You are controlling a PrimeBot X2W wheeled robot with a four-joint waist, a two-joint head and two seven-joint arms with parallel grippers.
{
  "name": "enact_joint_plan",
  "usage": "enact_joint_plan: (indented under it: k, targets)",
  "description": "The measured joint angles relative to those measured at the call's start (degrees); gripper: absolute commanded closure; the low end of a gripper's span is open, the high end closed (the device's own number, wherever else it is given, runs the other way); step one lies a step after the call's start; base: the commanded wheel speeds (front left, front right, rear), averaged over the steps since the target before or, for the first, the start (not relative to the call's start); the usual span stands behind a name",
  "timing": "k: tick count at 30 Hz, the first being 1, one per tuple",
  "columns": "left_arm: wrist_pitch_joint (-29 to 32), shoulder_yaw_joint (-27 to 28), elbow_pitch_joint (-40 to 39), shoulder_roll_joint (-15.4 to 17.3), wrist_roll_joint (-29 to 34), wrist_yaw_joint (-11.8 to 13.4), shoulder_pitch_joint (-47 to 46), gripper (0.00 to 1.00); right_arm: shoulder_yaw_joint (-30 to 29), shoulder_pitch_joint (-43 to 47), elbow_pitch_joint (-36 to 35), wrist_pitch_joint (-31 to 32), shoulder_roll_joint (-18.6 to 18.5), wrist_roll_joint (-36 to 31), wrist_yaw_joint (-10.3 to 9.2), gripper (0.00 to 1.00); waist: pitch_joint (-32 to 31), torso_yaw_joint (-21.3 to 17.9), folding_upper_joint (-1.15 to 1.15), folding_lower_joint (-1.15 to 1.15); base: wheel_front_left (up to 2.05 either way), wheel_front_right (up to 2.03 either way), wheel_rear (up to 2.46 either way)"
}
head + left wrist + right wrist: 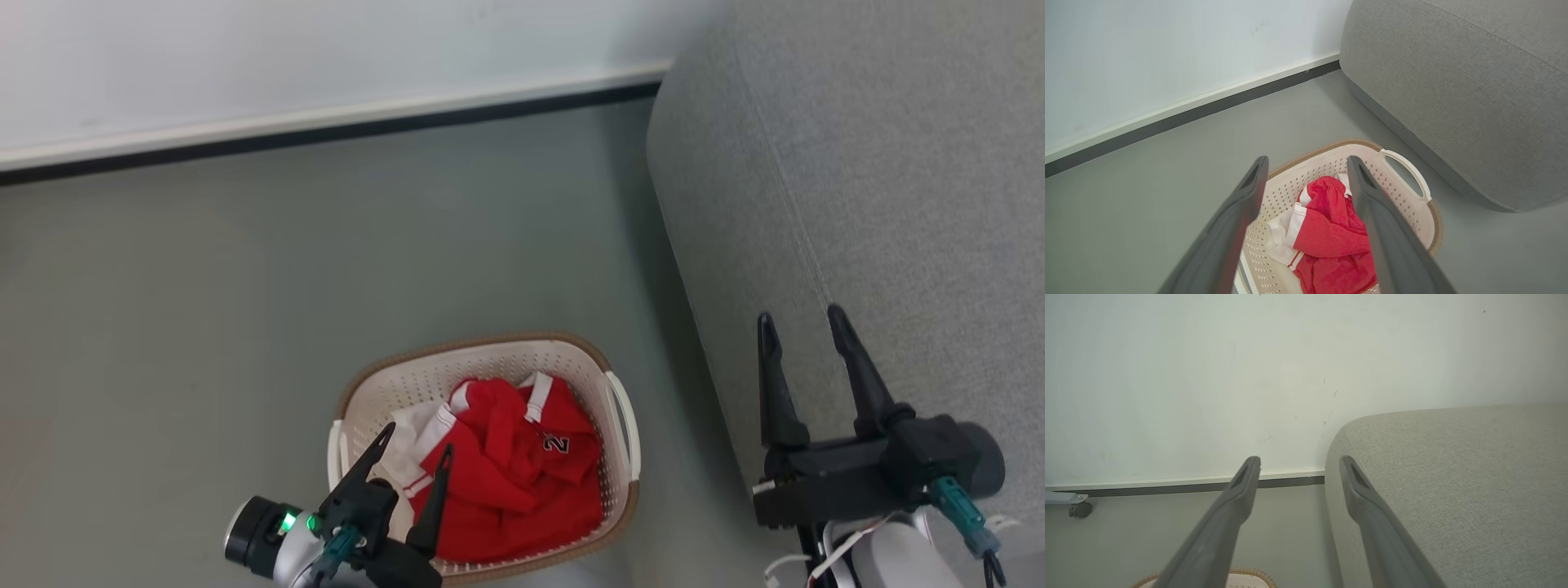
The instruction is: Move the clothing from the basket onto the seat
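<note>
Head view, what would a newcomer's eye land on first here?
The bright red clothing, white-trimmed with a dark number, lies crumpled in the cream laundry basket on the grey floor at lower centre. The big grey sofa takes up the right side. The left gripper hangs open over the basket, and the right gripper is open at the sofa's edge.

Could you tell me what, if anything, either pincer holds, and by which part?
Nothing is held: the left pincer and right pincer are open and empty.
</note>
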Motion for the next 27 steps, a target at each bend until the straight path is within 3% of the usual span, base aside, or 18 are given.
enact_joint_plan:
  k: [27]
  targets:
    - [2.6,-1.8,13.4,-1.2,1.3,0.0,-16.4,0.00,0.6,-10.9,-8.6,0.0,1.9,-3.0,-0.20,0.00,19.8,-6.5,0.00,0.00,0.00,0.00,0.00]
